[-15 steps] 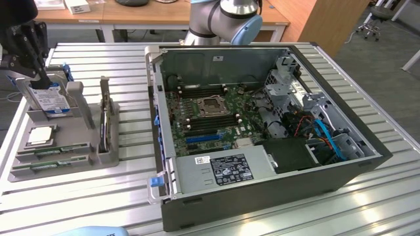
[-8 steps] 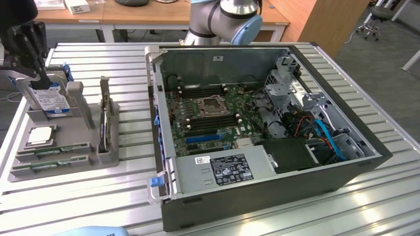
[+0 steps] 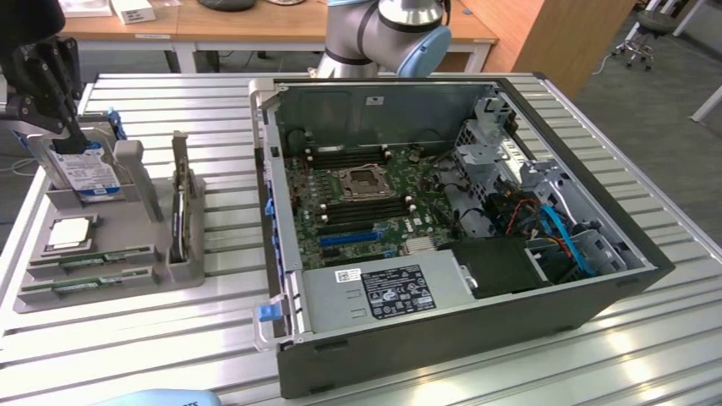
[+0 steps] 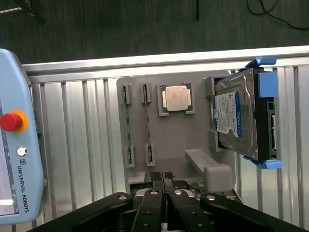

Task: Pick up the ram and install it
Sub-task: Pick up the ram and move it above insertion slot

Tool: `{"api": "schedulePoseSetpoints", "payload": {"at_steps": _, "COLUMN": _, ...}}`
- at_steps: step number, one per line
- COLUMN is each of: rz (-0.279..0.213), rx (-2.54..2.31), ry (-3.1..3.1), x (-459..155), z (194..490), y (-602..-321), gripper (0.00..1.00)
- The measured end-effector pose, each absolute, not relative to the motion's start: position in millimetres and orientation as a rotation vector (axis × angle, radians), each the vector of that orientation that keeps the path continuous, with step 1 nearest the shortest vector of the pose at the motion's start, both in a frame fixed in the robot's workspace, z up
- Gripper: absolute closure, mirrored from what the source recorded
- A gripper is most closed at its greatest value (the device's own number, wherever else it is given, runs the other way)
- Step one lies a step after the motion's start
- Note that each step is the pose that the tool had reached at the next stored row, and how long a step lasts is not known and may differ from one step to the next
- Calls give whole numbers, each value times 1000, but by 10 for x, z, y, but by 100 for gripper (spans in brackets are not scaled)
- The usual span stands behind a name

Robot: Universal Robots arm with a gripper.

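The black two-fingered hand (image 4: 163, 178) is clenched, its fingers pressed flat together with nothing between them. In the exterior view it hangs over the far end of a grey moulded plastic tray (image 3: 130, 230). That tray sits on the slatted aluminium counter (image 3: 113, 338), close to the counter's edge on the exterior view's left.

A long, narrow green ram stick (image 3: 93, 256) stands on edge in a slot of the tray, just beside the square silver processor chip (image 3: 70, 233). A second ram stick (image 3: 84, 286) stands parallel to it in the next slot, at the tray's end nearest the counter's front edge. Neither stick is touched; both lie apart from the hand.

At the tray's far end a blue-labelled metal hard drive (image 3: 90, 178) stands upright in a bracket, right under the hand in the exterior view. A thin board (image 3: 178, 203) stands on edge along the tray's side facing the computer.

In the middle of the counter lies an open dark grey computer case (image 3: 373, 351) with its green motherboard (image 3: 350, 194) exposed. A pale blue control pendant (image 4: 19, 159) with a red button rests near the counter's front corner on the exterior view's left.
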State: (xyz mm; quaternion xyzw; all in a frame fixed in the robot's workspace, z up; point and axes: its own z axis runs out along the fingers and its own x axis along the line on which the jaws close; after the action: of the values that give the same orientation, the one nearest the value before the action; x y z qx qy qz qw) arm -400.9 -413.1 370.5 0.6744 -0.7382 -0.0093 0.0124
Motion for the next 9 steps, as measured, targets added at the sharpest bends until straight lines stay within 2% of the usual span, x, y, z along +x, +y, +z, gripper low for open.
{"api": "schedulePoseSetpoints", "payload": {"at_steps": 6, "rz": -29, "rx": 2102, "ry": -2301, "x": -4009, "z": 3705, "y": -4131, "gripper": 89}}
{"api": "schedulePoseSetpoints", "payload": {"at_steps": 7, "rz": -29, "rx": 2102, "ry": -2301, "x": -4009, "z": 3705, "y": -4131, "gripper": 84}}
{"api": "schedulePoseSetpoints", "payload": {"at_steps": 8, "rz": -29, "rx": 2102, "ry": -2301, "x": -4009, "z": 3705, "y": -4131, "gripper": 84}}
{"api": "schedulePoseSetpoints", "payload": {"at_steps": 9, "rz": -29, "rx": 2102, "ry": -2301, "x": -4009, "z": 3705, "y": -4131, "gripper": 77}}
